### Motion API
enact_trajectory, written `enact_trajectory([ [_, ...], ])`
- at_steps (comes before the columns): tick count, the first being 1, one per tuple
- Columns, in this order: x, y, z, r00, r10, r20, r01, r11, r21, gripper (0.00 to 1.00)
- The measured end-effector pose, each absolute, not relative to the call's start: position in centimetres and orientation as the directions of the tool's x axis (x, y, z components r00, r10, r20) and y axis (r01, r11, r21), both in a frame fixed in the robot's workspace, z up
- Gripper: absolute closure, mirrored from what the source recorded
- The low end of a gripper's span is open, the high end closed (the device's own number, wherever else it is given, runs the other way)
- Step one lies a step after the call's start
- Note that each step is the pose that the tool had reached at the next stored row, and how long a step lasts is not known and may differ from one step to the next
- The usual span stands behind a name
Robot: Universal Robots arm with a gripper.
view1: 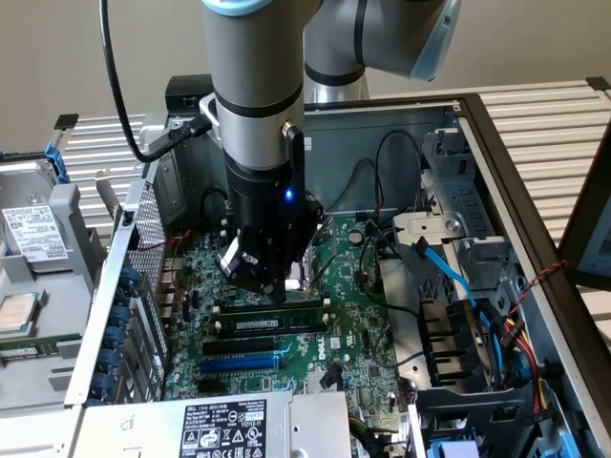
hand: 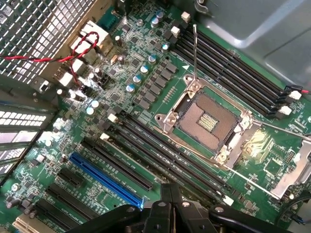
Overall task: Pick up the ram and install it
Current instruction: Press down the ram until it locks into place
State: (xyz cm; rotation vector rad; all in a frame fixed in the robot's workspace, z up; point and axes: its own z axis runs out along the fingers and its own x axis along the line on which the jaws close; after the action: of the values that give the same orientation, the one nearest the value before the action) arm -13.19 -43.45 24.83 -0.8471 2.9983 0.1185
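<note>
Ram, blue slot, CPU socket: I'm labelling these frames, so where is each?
ram (view1: 272, 324), exterior view, middle of the green stick.
blue slot (hand: 104, 177), wrist view, halfway along its blue body.
CPU socket (hand: 209, 121), wrist view, centre of its contact field.

An open computer case (view1: 496, 162) lies flat, holding the green motherboard (view1: 353, 334). Left of it in the exterior view sits a hard drive (view1: 33, 234).

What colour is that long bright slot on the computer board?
The expansion slot is blue, clearest in the wrist view.
</note>
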Motion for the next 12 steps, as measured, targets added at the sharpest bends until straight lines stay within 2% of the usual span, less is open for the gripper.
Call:
enact_trajectory([
  [12,-13.19,-43.45,24.83,-0.915,-0.403,-0.022,-0.404,0.912,0.078,0.89],
])
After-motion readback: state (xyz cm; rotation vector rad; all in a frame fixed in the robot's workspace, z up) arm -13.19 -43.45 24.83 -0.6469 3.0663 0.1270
